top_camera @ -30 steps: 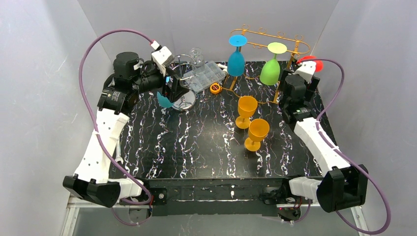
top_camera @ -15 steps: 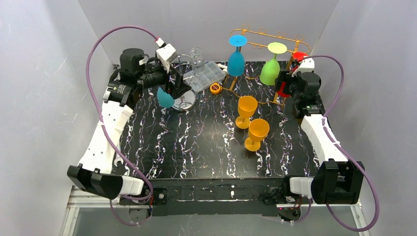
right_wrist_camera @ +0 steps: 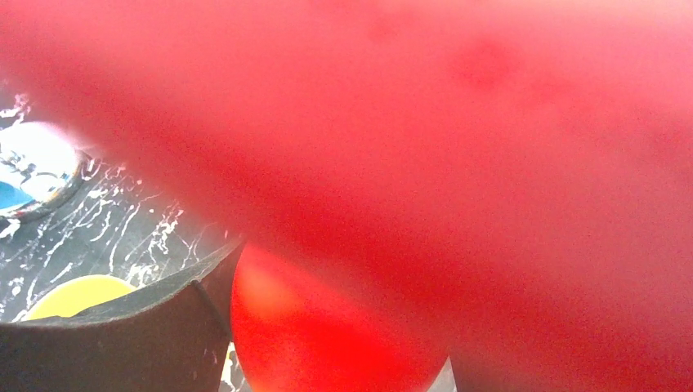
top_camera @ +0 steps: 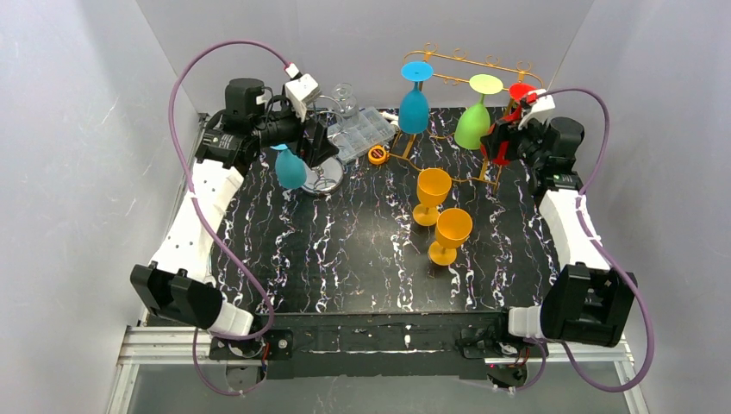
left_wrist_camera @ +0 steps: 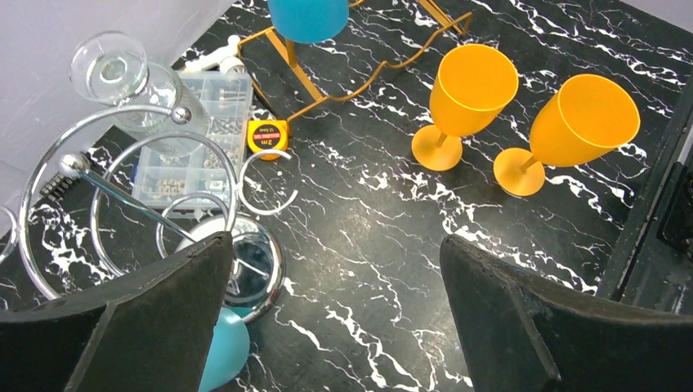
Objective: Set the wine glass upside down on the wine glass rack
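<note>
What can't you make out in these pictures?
Right wrist view: the red plastic wine glass blurs nearly everything, hiding the hold of the right pincer.
Top view: whether its foot sits on the gold wire rack, too small.
Left wrist view: the teal plastic wine glass, behind a finger of the left pincer, cut by the bottom edge.

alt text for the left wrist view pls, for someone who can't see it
Two upright orange wine glasses stand on a black marbled table, seen beyond the open left pincer's dark right-hand finger. At left are a chrome ring stand, a clear parts box and a teal glass beside one finger.
</note>
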